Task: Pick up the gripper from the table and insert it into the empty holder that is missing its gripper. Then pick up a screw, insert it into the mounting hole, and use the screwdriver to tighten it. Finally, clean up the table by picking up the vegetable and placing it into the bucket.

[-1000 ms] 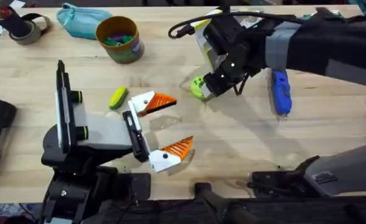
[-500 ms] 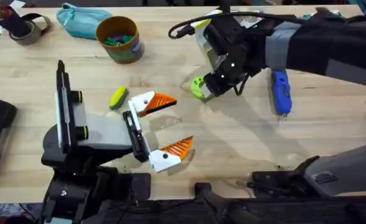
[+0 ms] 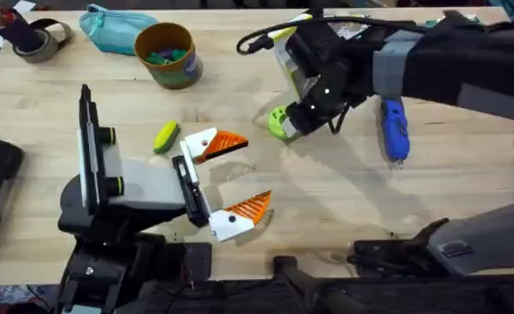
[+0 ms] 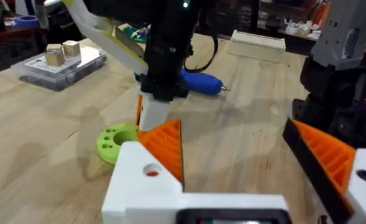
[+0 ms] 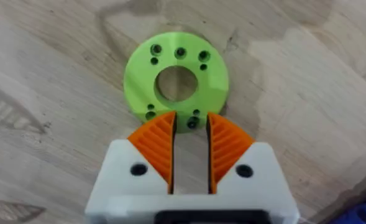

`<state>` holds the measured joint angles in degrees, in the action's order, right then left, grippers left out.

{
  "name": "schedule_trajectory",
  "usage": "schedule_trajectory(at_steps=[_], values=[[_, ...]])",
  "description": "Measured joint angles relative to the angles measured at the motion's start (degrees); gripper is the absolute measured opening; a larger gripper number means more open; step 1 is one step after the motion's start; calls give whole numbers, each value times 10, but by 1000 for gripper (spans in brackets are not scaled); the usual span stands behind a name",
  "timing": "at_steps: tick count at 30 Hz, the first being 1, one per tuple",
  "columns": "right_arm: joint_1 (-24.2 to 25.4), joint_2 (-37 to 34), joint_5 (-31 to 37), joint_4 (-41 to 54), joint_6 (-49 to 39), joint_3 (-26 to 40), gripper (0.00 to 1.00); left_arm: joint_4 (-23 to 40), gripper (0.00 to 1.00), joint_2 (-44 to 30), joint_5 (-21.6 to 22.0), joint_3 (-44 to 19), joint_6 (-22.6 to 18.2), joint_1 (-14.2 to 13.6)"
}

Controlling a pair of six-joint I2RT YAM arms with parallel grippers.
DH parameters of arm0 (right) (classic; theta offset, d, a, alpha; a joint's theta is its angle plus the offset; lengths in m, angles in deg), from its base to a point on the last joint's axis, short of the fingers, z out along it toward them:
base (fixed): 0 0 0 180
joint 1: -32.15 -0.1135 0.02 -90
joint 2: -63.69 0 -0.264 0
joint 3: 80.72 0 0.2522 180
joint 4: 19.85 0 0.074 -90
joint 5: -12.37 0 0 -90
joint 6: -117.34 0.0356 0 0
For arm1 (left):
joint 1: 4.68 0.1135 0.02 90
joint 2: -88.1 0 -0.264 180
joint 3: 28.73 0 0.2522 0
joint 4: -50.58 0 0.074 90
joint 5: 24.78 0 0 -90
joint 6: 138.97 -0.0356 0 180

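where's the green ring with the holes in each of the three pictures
Overhead: the green ring lies on the table right of centre, at the right gripper.
Left wrist: it lies flat on the wood, just beyond the left arm's near orange finger.
Right wrist: it lies flat, centred in the upper half, its near rim between the orange fingers.
Shared landmark: the screwdriver, to the ring's right in the overhead view, lies behind it in the left wrist view.

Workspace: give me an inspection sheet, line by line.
Surface: wooden table.
Job's things: green ring flat on the table; screwdriver lying beside it; bucket upright, holding small items; yellow-green vegetable on the table.
Clutter: teal pouch, tape roll, clear box.
Grippers: left claw open, empty; right claw nearly shut at the ring's edge.
Cables: black cable on right arm.
Surroundings: shelves, blurred.
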<state>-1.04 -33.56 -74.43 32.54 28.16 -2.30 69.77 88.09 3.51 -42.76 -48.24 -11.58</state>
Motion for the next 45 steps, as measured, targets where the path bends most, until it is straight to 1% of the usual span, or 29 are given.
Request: schedule_trajectory(at_steps=[9, 15, 22, 28, 29, 30, 31, 45], values=[[0, 0, 0, 0, 0, 0, 282, 0, 986, 0, 0, 0, 0, 0], [0, 0, 0, 0, 0, 0, 226, 0, 987, 0, 0, 0, 0, 0], [0, 0, 0, 0, 0, 0, 189, 0, 987, 0, 0, 0, 0, 0], [0, 0, 0, 0, 0, 0, 107, 0, 987, 0, 0, 0, 0, 0], [0, 0, 1, 0, -1, 0, 86, 0, 987, 0, 0, 0, 0, 0], [0, 0, 2, 0, -3, 0, 30, 0, 987, 0, 0, 0, 0, 0], [0, 0, 2, 0, -3, 0, 13, 0, 987, 0, 0, 0, 0, 0], [0, 0, 2, -1, -2, 0, 7, 0, 987, 0, 0, 0, 0, 0]])
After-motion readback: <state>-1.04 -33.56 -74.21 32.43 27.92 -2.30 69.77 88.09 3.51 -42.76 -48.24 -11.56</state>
